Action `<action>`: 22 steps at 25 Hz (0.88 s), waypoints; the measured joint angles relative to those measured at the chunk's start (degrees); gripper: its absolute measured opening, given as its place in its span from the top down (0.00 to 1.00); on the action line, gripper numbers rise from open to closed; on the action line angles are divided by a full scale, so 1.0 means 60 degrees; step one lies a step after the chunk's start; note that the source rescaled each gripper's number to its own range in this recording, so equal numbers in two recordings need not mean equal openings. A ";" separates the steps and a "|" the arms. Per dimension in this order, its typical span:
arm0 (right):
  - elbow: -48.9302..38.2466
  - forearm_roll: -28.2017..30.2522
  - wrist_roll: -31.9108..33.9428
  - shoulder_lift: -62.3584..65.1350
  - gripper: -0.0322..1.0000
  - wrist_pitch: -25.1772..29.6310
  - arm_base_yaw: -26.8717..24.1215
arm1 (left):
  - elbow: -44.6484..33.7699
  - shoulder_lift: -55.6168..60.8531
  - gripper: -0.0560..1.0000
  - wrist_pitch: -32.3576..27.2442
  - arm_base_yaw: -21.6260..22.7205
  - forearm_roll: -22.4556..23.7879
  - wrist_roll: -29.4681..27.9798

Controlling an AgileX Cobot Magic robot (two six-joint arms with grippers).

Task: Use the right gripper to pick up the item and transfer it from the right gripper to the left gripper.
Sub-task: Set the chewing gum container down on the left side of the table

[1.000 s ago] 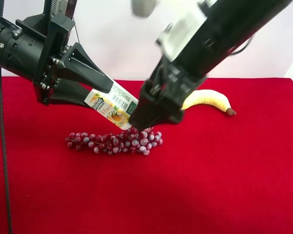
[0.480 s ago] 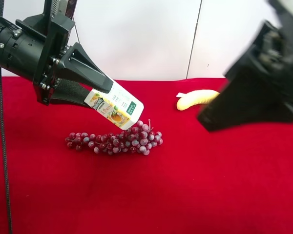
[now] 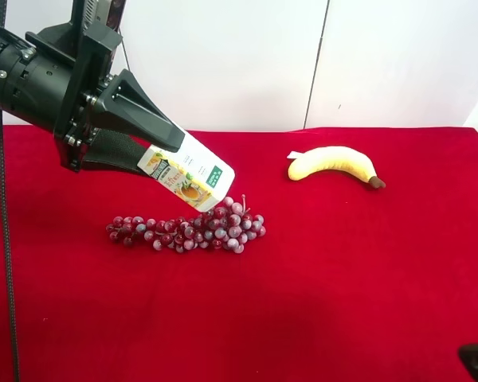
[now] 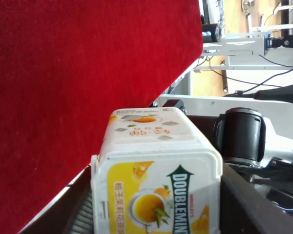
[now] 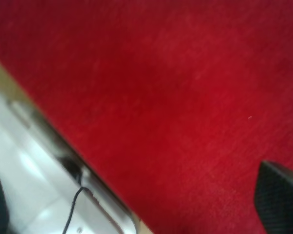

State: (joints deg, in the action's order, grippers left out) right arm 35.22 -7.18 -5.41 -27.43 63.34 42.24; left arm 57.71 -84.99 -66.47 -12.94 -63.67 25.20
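Though half-hidden — item [image 3: 193,179] in left gripper [image 3: 164,154]

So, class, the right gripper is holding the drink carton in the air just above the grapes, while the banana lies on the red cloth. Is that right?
Not quite. It is the left gripper, not the right, that holds the carton: the left wrist view shows the carton clamped between its fingers. The rest stands: the carton is just above the grapes, and the banana lies on the red cloth.

Below left tool [image 3: 161,155] and its carton [image 3: 187,177]: grapes [image 3: 187,231], nearly touching. Far side: banana [image 3: 334,163], open table [image 3: 342,302] between.
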 joint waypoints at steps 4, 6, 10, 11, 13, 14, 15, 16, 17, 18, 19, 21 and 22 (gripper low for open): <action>-0.0815 0.0519 0.0370 0.1402 0.00 -0.0340 0.0004 | 0.0000 0.0000 0.94 0.0000 0.0000 0.0000 0.0000; -0.1115 0.0589 0.0430 0.1899 0.00 -0.0342 0.0004 | 0.0000 0.0000 0.94 0.0009 0.0000 0.0000 0.0000; -0.1259 0.0610 0.0457 0.2167 0.00 -0.0335 0.0042 | 0.0000 0.0000 0.94 0.0035 0.0000 0.0000 0.0000; -0.1270 0.0633 0.0457 0.2167 0.00 -0.0344 0.0041 | 0.0000 0.0000 0.94 0.0035 0.0000 0.0000 0.0000; -0.1270 0.0645 0.0457 0.2176 0.00 -0.0344 0.0052 | 0.0000 0.0000 0.94 0.0035 0.0000 0.0000 0.0000; -0.1270 0.0666 0.0457 0.2174 0.00 -0.0344 0.0052 | 0.0000 0.0000 0.94 0.0038 0.0000 0.0000 0.0000; -0.1270 0.0666 0.0457 0.2174 0.00 -0.0344 0.0052 | 0.0000 0.0000 0.94 0.0038 0.0000 0.0000 0.0000; -0.1270 0.0666 0.0457 0.2174 0.00 -0.0344 0.0052 | 0.0000 0.0000 0.94 0.0038 0.0000 0.0000 0.0000; -0.1270 0.0666 0.0457 0.2174 0.00 -0.0344 0.0052 | 0.0000 0.0000 0.94 0.0046 0.0000 0.0000 0.0000; -0.1270 0.0666 0.0457 0.2174 0.00 -0.0344 0.0052 | 0.0000 0.0000 0.94 0.0056 0.0000 0.0000 0.0000; -0.1270 0.0666 0.0457 0.2174 0.00 -0.0344 0.0052 | 0.0000 0.0000 0.94 0.0066 0.0000 0.0000 0.0000; -0.1270 0.0666 0.0457 0.2174 0.00 -0.0344 -0.0042 | 0.0000 0.0000 0.94 0.0077 0.0000 0.0000 0.0000; -0.1270 0.0666 0.0457 0.2174 0.00 -0.0344 -0.0235 | 0.0000 0.0000 0.94 0.0077 0.0000 0.0000 0.0000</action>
State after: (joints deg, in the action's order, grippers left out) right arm 27.60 -3.19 -2.66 -14.39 61.27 40.83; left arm 57.71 -84.99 -66.00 -12.94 -63.67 25.20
